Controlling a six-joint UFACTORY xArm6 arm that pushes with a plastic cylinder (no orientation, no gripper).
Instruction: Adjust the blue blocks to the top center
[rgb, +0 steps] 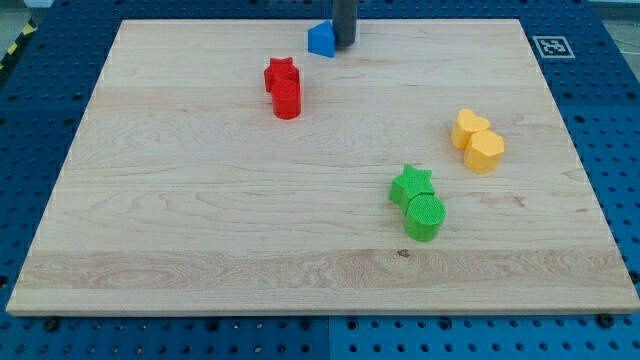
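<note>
One blue block (321, 39) shows near the view's top centre of the wooden board (200, 200); its shape is in full view. My tip (344, 44) stands right against the blue block's right side, touching or almost touching it. No other blue block is visible; the rod may hide one.
A red star block (281, 73) and a red cylinder (287, 100) touch each other left of centre. A yellow heart-like block (469, 127) and a yellow hexagon (486, 151) sit at the right. A green star (411, 185) and a green cylinder (425, 215) sit lower centre-right.
</note>
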